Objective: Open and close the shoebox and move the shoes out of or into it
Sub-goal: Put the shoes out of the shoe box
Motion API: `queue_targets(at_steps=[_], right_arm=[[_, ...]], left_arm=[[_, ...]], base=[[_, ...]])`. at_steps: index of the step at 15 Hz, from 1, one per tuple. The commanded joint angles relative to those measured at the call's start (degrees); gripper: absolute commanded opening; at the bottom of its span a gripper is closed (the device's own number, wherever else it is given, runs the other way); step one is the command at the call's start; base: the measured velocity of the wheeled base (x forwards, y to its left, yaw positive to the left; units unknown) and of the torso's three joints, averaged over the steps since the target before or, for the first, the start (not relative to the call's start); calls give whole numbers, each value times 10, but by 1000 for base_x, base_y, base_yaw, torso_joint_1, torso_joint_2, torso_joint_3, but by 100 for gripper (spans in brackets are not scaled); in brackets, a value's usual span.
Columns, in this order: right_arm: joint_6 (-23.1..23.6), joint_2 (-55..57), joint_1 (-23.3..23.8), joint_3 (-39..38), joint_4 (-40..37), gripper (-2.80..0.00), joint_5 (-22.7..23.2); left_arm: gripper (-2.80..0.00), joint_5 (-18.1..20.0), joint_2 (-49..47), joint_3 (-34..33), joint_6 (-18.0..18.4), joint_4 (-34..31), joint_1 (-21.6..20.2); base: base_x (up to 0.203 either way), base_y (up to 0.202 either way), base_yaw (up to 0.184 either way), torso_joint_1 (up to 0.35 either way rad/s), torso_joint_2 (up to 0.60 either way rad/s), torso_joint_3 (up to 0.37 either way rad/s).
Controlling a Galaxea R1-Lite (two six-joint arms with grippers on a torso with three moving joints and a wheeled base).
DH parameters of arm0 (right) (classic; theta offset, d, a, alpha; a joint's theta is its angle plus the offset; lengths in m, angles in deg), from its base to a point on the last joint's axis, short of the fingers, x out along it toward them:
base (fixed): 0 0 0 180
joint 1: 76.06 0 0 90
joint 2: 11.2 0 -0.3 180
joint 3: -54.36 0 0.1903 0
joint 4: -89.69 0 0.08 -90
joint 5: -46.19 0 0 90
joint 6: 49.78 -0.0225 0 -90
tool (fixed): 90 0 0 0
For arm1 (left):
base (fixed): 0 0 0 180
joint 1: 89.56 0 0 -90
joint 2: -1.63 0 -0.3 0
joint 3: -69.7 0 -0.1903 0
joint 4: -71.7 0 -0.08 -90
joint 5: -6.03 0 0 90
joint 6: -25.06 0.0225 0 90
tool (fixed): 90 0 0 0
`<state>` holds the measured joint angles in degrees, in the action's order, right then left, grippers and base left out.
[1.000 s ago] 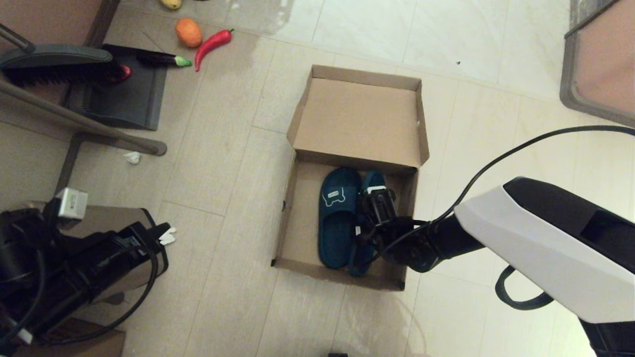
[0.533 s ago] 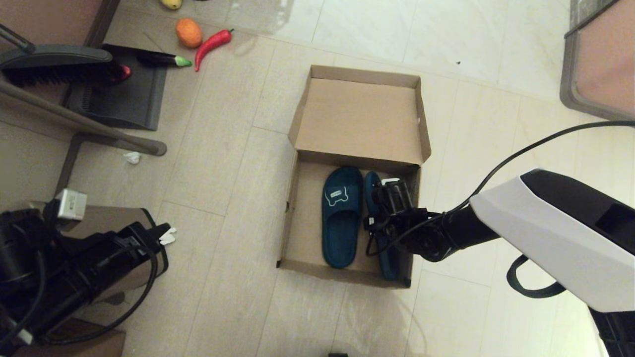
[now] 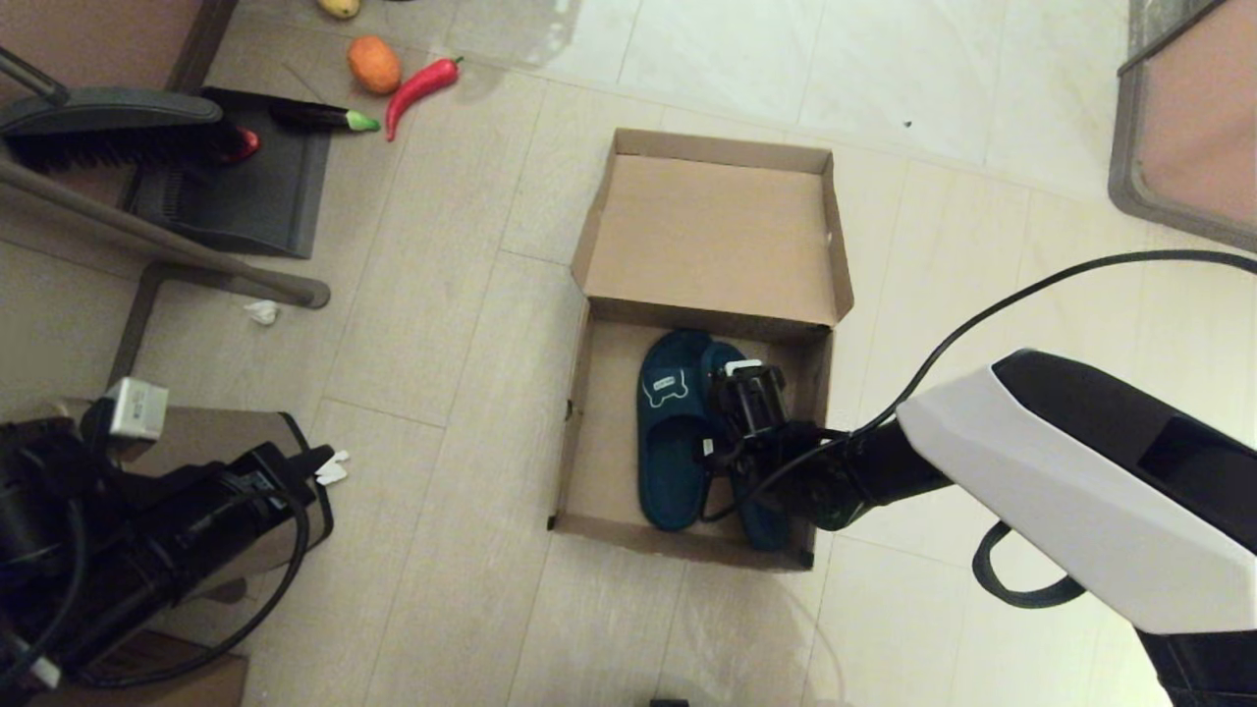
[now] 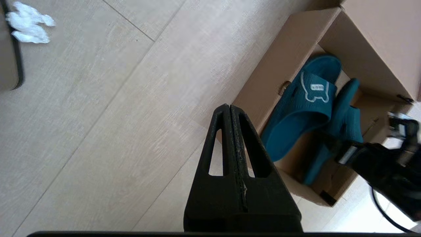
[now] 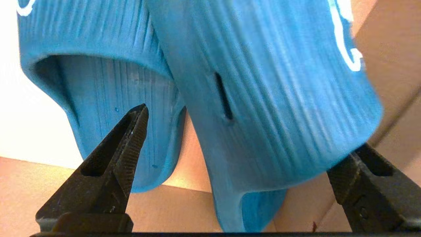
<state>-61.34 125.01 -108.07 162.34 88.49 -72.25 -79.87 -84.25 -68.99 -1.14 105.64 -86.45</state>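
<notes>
The shoebox (image 3: 574,432) stands open on the floor, its lid (image 3: 712,236) folded back flat on the far side. Both teal shoes are inside. The left shoe (image 3: 668,432) lies flat with its pale mark up. The right shoe (image 3: 764,520) is tilted on its edge, its toe against the other. My right gripper (image 3: 746,388) is down in the box, open, its fingers on either side of the right shoe's strap (image 5: 263,98), with the left shoe (image 5: 98,65) beside it. My left gripper (image 4: 227,108) is parked low at the left, shut and empty.
Far left on the floor lie an orange fruit (image 3: 373,64), a red chili (image 3: 420,86) and an eggplant (image 3: 319,118), beside a dark dustpan (image 3: 245,187) and brush (image 3: 108,133). A crumpled paper scrap (image 3: 262,312) lies nearby. Furniture (image 3: 1188,128) stands at the far right.
My right gripper swung right and came back left inside the box. The right shoe went from leaning on the left one to standing by the right wall, then tilted back.
</notes>
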Motion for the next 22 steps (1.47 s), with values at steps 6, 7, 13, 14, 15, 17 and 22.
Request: queue_targets(at_steps=[6,7,13,14,15,17,22], right_arm=[[-7,40,4,52,-1,0,-15],[-10,47,12,66,-1,0,-19],[-62,54,33,105,-3,0,-46],[-78,56,33,116,-3,0,-48],[-85,61,33,122,-3,0,-48],[-86,68,32,134,0,0,-48],[-87,95,33,164,1,-280,-49]], left_arm=[[-280,0,-3,-2,-2,3,1],[-280,0,-3,-2,-2,3,1],[-280,2,-1,-3,-3,3,1],[-280,2,-1,-2,-3,3,1],[-280,2,-1,-3,-3,3,1],[-280,3,0,-1,-3,3,0],[-280,2,5,-3,-6,3,0]], base=[[0,0,0,0,0,0],[0,0,0,0,0,0],[0,0,0,0,0,0],[0,0,0,0,0,0],[0,0,0,0,0,0],[0,0,0,0,0,0],[0,0,0,0,0,0]])
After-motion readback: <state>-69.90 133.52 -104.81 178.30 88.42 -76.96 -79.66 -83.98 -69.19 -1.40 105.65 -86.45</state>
